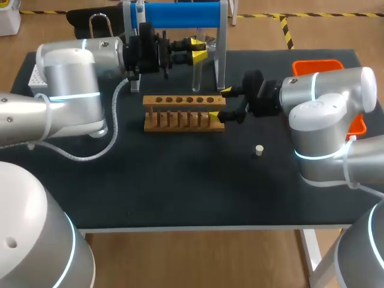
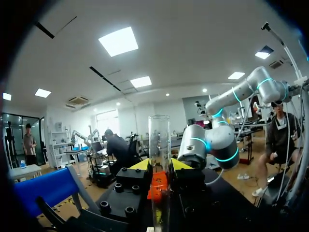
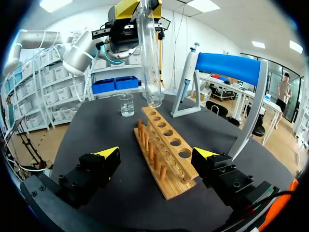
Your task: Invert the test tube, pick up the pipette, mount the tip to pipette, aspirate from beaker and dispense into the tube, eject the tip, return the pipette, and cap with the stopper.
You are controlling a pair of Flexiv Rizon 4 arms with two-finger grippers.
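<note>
Grey links of left arm (image 1: 66,84) and right arm (image 1: 327,120) crowd the head view's lower corners and sides. Left gripper (image 1: 197,50), upper centre, is clamped on the glass test tube (image 3: 147,58), held upright with its round end down, just above the far holes of the wooden rack (image 1: 183,112). Right gripper (image 1: 221,103) stands spread, its fingers either side of the rack's right end, grasping nothing. Stopper (image 1: 259,150) lies alone, right of centre. Hazard: a tube lowered off-centre would likely strike the rack's top board and slip or crack; the unclamped rack could shift.
</note>
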